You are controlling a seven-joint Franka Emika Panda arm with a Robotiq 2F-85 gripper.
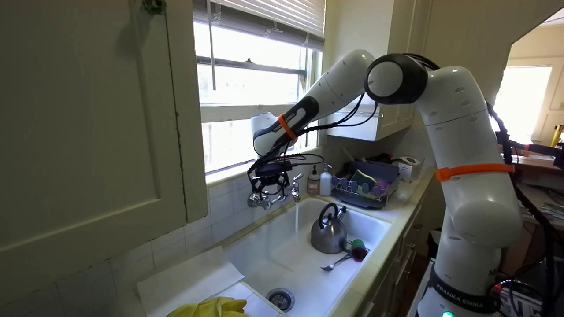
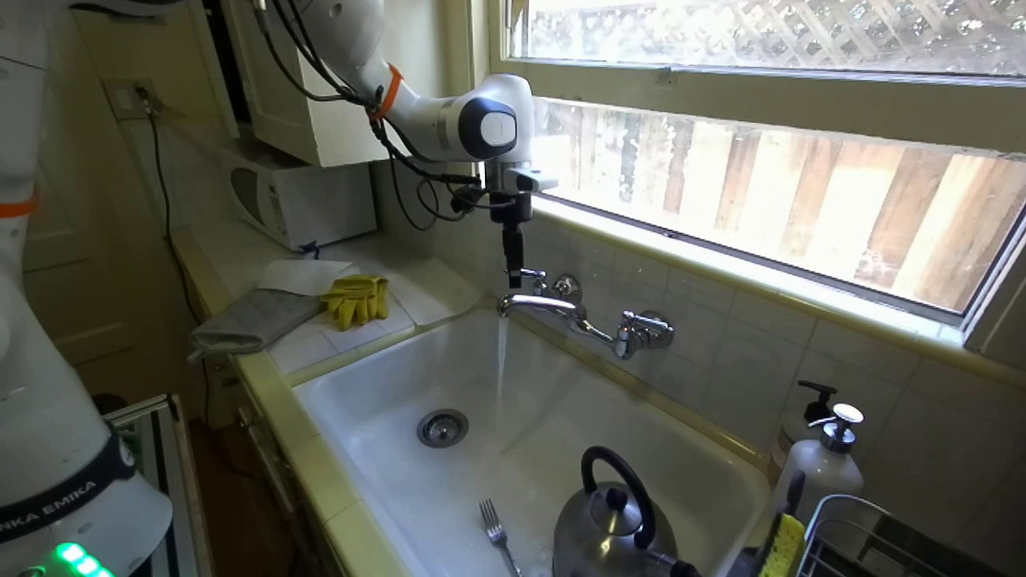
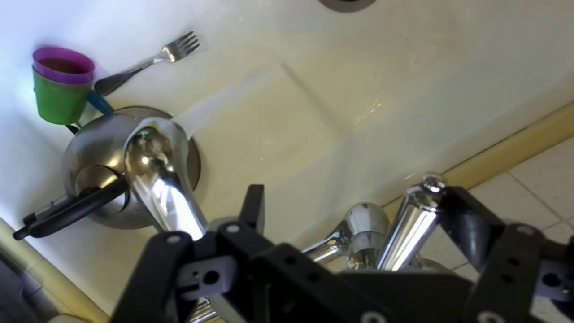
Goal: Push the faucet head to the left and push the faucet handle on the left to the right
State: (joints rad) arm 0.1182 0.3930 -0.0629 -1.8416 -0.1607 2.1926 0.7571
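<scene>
Evidently, the faucet head (image 3: pixel 163 175) should handle as a stiff, smooth metal tube, anchored at one end, so it calls for a push rather than a lift. It reaches out over the sink (image 2: pixel 593 409), and both exterior views show water (image 2: pixel 501 361) running from its end. Wet chrome is likely to be slippery; a flat push on its side, close to the outlet, ought to swing it with the least strain. The faucet handle (image 3: pixel 407 226) stands by the tiled wall (image 2: pixel 721 353), and I take it for the left one, as it sits toward the drain (image 2: pixel 442 429). It is a short, rigid lever, probably light to turn; pressing near its tip should give leverage, while forcing it past its stop could do harm.

As for the tool (image 3: pixel 355 194), its fingers (image 3: pixel 254 207) are spread well apart and pinch nothing. In the wrist view the handle lies between them, far closer to the finger at that view's right; whether the two touch I cannot tell. The opposite finger stands apart from the handle, and any contact with the faucet head is unclear.
</scene>
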